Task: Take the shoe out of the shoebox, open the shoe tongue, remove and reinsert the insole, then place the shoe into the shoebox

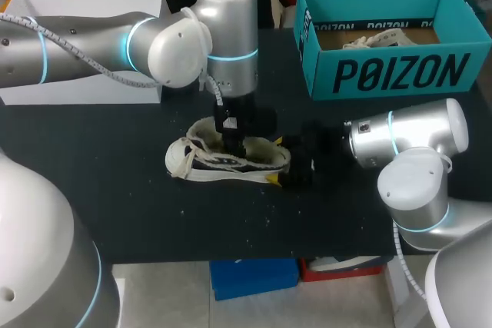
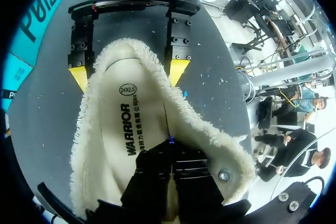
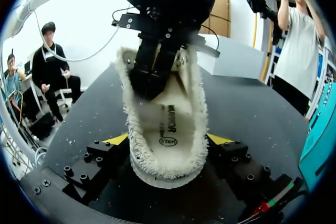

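Our right gripper (image 3: pixel 167 142) clamps the fleece-lined shoe (image 3: pixel 163 124) at the heel, one yellow-tipped finger against each side of the collar. Our left gripper (image 2: pixel 171 153) stands inside the shoe opening, fingers pressed together above the white insole (image 2: pixel 121 124); we cannot tell whether their hidden tips pinch it. The shoe rests on the black table (image 1: pixel 115 213), apart from the teal shoebox (image 1: pixel 384 74).

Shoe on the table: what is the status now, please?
Right gripper shut on shoe heel. Left gripper inside shoe, over insole. Nothing in the way.
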`<act>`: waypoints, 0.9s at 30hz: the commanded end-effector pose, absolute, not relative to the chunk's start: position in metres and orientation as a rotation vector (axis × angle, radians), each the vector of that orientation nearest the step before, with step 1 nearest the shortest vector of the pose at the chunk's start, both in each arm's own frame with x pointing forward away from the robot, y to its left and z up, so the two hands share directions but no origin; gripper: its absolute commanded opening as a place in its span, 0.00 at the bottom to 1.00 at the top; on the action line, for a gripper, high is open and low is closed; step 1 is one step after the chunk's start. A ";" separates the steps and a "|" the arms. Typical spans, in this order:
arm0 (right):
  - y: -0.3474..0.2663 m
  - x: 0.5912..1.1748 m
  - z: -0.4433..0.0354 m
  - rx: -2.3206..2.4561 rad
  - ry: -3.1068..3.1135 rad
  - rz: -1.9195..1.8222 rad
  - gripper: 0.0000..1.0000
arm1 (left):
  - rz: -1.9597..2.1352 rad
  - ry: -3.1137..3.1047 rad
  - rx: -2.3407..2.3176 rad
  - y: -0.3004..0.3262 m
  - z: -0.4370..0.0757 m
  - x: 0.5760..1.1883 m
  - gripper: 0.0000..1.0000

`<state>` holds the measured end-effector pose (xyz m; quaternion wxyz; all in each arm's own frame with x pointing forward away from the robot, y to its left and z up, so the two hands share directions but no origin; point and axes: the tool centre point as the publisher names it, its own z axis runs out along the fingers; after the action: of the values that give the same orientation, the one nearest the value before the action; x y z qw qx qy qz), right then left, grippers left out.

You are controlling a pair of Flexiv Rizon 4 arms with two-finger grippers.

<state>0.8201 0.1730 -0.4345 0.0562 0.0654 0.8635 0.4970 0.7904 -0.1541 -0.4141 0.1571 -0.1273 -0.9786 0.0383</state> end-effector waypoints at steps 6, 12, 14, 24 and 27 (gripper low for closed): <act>0.172 0.820 -0.436 0.202 2.621 1.505 0.00 | 0.100 -2.807 -0.373 -0.153 -0.421 0.785 0.44; 0.172 0.820 -0.436 0.202 2.621 1.505 0.00 | -0.017 -2.924 -0.362 -0.151 -0.427 0.787 0.39; 0.172 0.820 -0.436 0.202 2.621 1.505 0.00 | -0.101 -3.023 -0.359 -0.150 -0.430 0.790 0.38; 0.172 0.820 -0.436 0.202 2.621 1.505 0.00 | -0.106 -3.155 -0.292 -0.141 -0.439 0.805 0.36; 0.172 0.820 -0.436 0.202 2.621 1.505 0.00 | -0.131 -3.242 -0.314 -0.141 -0.442 0.805 0.38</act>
<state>0.8202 0.1734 -0.4347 0.0560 0.0655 0.8634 0.4971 0.8135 -0.1459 -0.4227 -0.0079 -0.0937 -0.9949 -0.0362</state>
